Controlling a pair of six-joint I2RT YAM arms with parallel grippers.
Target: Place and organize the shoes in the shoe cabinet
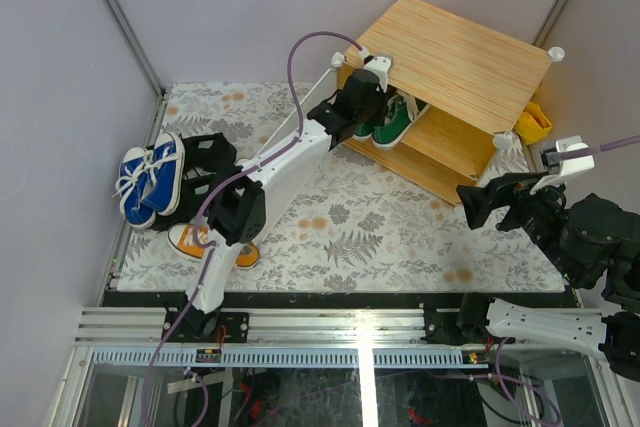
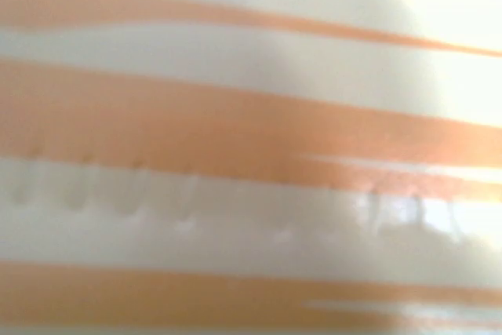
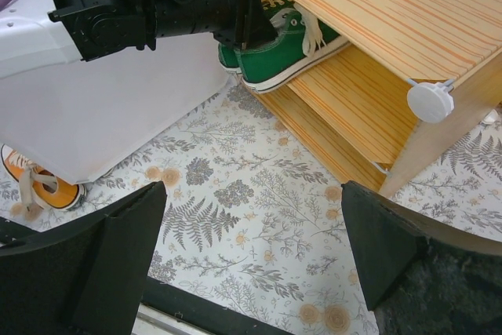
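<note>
1. Left gripper (image 3: 245, 33): its tip is inside the shoe cabinet (image 1: 470, 52), over the upper shelf (image 3: 353, 100) and against the green shoes (image 3: 286, 56). Its own body hides the jaws, but they are slightly open and opening; hold cannot be told.
2. Green shoes: side by side just ahead of the fingertips, at the shelf's front edge.
3. Step in hand, by judgement: seating this pair. Release only once both soles lie flat, then withdraw straight back and low under the cabinet's top, clear of the laces.
4. Right gripper (image 1: 492, 202): spread wide and empty, well off to the side.
5. Blue shoes (image 1: 150, 177), black shoes (image 1: 207, 159) and orange shoe (image 1: 195, 243): far behind the left gripper, beside its arm's base.
</note>
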